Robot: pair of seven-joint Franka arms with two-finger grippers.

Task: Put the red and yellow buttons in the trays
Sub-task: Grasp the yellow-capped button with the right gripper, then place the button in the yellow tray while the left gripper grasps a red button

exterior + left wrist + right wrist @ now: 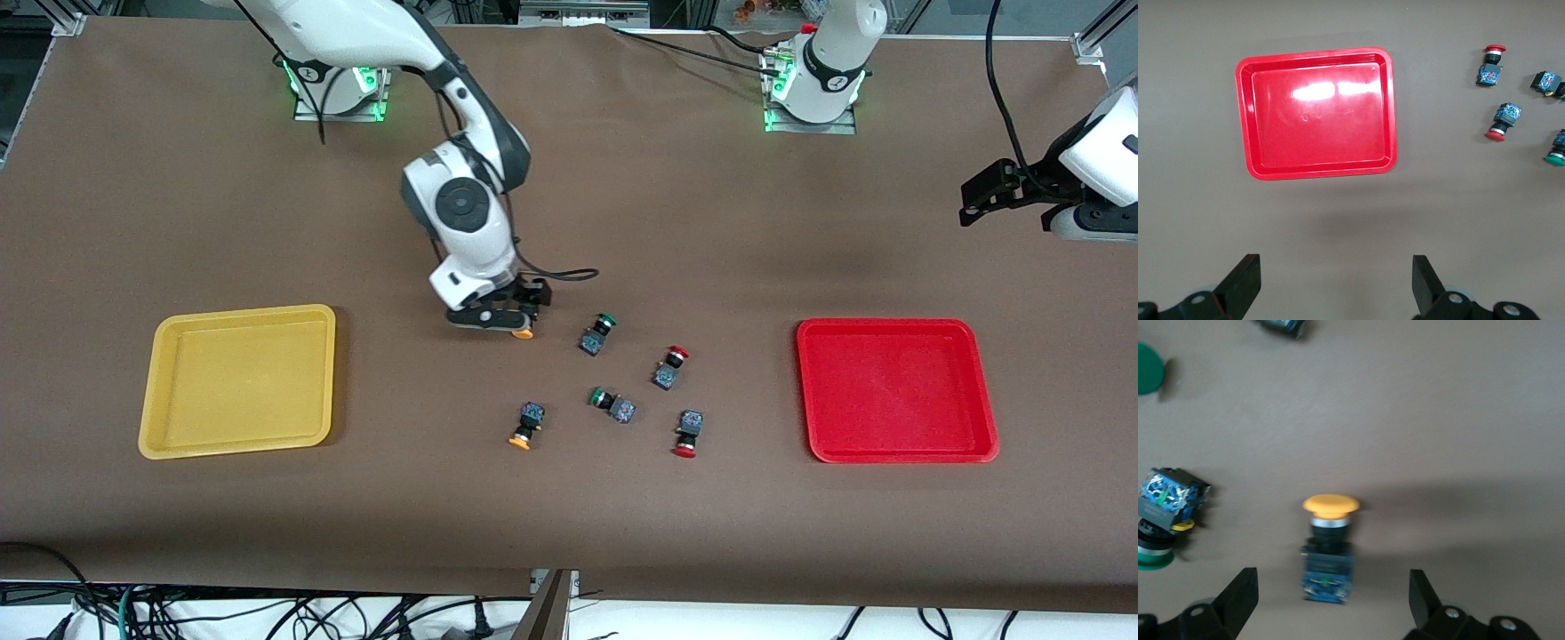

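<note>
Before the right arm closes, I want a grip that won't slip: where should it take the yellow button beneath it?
Grip the black body of the yellow button, between cap and bluish base, coming straight down. It lies on its side between the open right end effector fingers; the rounded cap would likely slip.

I see the buttons (613, 382) clustered between my two trays (238, 380) (one at each end).

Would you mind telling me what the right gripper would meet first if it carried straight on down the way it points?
Most likely the yellow button lying on the table: it sits between the right gripper's open jaws, though the remaining gap is hard to judge.
</note>
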